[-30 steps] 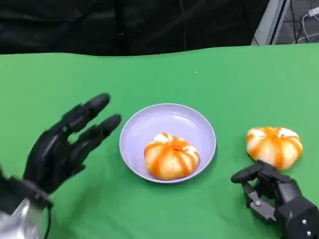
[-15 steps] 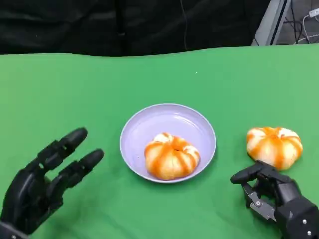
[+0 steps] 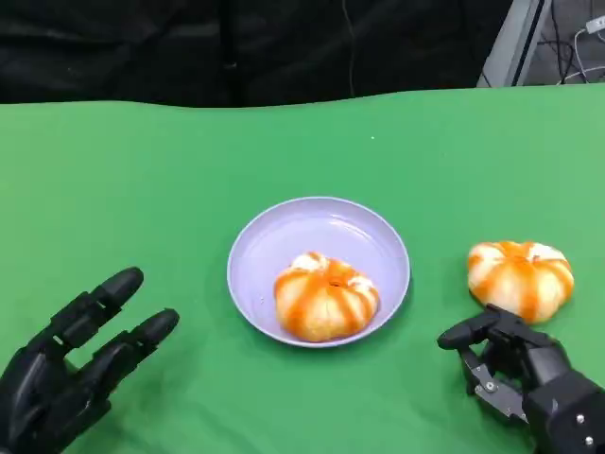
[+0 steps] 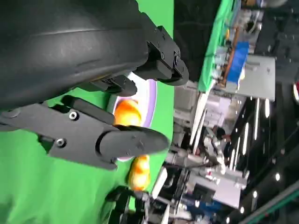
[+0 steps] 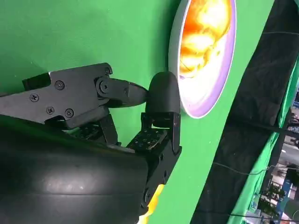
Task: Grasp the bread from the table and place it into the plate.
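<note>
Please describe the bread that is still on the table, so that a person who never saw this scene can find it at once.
On the green table, find the lilac plate in the middle. The bread on the table lies apart from it, toward the right robot hand. Unlike its orange-striped twin, the bread in the plate, it sits directly on the green cloth.

A green table carries a lilac plate at its middle. A striped orange bun lies directly on the cloth, well right of the plate.
</note>
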Controlling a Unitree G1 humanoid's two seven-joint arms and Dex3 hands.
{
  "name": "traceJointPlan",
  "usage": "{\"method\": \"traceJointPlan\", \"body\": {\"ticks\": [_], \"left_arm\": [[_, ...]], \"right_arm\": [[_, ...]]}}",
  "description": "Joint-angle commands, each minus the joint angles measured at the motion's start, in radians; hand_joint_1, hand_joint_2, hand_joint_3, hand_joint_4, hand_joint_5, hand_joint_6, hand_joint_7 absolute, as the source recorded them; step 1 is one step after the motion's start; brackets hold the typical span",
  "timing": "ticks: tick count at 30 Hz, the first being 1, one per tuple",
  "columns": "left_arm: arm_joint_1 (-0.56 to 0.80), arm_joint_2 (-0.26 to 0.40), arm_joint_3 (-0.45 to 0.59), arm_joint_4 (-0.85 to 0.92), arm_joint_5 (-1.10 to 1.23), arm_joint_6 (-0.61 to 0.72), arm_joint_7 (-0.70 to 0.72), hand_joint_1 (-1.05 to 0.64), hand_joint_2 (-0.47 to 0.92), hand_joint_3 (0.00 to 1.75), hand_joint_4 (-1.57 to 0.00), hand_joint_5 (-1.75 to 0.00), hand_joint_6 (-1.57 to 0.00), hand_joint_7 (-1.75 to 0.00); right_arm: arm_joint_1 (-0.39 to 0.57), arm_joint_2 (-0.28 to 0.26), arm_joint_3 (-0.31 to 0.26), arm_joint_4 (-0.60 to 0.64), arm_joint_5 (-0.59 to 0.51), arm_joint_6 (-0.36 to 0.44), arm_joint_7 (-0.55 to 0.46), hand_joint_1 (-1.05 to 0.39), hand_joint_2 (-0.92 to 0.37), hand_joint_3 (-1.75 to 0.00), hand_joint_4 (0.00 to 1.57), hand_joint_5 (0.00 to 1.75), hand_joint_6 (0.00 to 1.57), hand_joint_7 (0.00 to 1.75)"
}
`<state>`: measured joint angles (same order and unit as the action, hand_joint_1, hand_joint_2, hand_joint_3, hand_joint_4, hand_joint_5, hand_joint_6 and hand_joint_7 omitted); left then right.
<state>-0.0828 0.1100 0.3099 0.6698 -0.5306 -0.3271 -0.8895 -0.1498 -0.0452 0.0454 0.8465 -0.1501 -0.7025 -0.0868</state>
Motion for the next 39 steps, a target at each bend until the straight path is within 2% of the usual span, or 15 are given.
{"method": "traceJointPlan", "body": {"ticks": [1, 13, 14, 15, 18, 19, 21, 22, 27, 33, 39], "left_arm": [[-0.033, 0.013, 0.014, 0.068, 0.027, -0.034, 0.018, 0.15, 0.92, 0.6, -0.59, -0.03, -0.51, -0.02], [-0.08, 0.005, 0.028, 0.162, 0.067, -0.105, 0.085, 0.17, 0.86, 0.79, -0.69, -0.01, -0.63, -0.02], [-0.08, 0.002, 0.025, 0.161, 0.09, -0.125, 0.124, 0.16, 0.84, 0.79, -0.73, -0.03, -0.69, -0.05], [-0.083, -0.001, 0.023, 0.166, 0.112, -0.158, 0.158, 0.14, 0.8, 0.81, -0.91, -0.06, -0.88, -0.07], [-0.097, 0.0, 0.019, 0.193, 0.146, -0.216, 0.197, 0.1, 0.69, 0.99, -1.32, -0.16, -1.26, -0.1], [-0.101, 0.003, 0.018, 0.203, 0.153, -0.226, 0.202, 0.08, 0.68, 1.04, -1.33, -0.42, -1.33, -0.25], [-0.106, 0.008, 0.014, 0.216, 0.174, -0.243, 0.228, 0.05, 0.63, 1.1, -1.17, -1.02, -1.2, -0.8], [-0.107, 0.009, 0.013, 0.221, 0.18, -0.249, 0.235, 0.04, 0.62, 1.11, -1.15, -1.11, -1.17, -0.9], [-0.098, 0.019, 0.009, 0.195, 0.214, -0.252, 0.297, 0.07, 0.62, 1.12, -1.07, -1.33, -1.06, -1.15], [-0.103, 0.024, 0.009, 0.201, 0.215, -0.25, 0.312, 0.07, 0.59, 1.17, -1.05, -1.42, -1.01, -1.26], [-0.099, 0.03, 0.001, 0.198, 0.236, -0.272, 0.342, 0.07, 0.57, 1.21, -1.05, -1.46, -1.0, -1.31]], "right_arm": [[0.015, -0.015, -0.012, 0.022, 0.018, 0.012, 0.019, -0.29, -0.92, -0.41, 0.67, 1.75, 0.76, 1.14], [0.007, -0.019, -0.016, 0.033, 0.014, 0.015, 0.019, -0.3, -0.92, -0.41, 0.67, 1.75, 0.77, 1.12], [0.007, -0.02, -0.016, 0.034, 0.012, 0.014, 0.019, -0.3, -0.92, -0.41, 0.67, 1.75, 0.77, 1.11], [0.008, -0.02, -0.015, 0.031, 0.009, 0.014, 0.016, -0.3, -0.92, -0.41, 0.67, 1.75, 0.77, 1.11], [0.01, -0.019, -0.014, 0.027, 0.006, 0.015, 0.011, -0.3, -0.92, -0.41, 0.67, 1.75, 0.77, 1.11], [0.009, -0.019, -0.014, 0.028, 0.007, 0.014, 0.013, -0.3, -0.92, -0.41, 0.67, 1.75, 0.77, 1.11], [0.009, -0.018, -0.016, 0.032, 0.01, 0.011, 0.016, -0.3, -0.92, -0.41, 0.67, 1.75, 0.77, 1.11], [0.009, -0.018, -0.016, 0.032, 0.011, 0.01, 0.017, -0.3, -0.92, -0.41, 0.67, 1.75, 0.77, 1.11], [0.01, -0.018, -0.015, 0.029, 0.008, 0.012, 0.014, -0.3, -0.92, -0.4, 0.67, 1.75, 0.77, 1.1], [0.012, -0.018, -0.014, 0.023, 0.01, 0.017, 0.017, -0.29, -0.92, -0.4, 0.67, 1.75, 0.77, 1.1], [0.01, -0.017, -0.016, 0.028, 0.013, 0.012, 0.019, -0.29, -0.92, -0.4, 0.67, 1.75, 0.78, 1.11]]}}
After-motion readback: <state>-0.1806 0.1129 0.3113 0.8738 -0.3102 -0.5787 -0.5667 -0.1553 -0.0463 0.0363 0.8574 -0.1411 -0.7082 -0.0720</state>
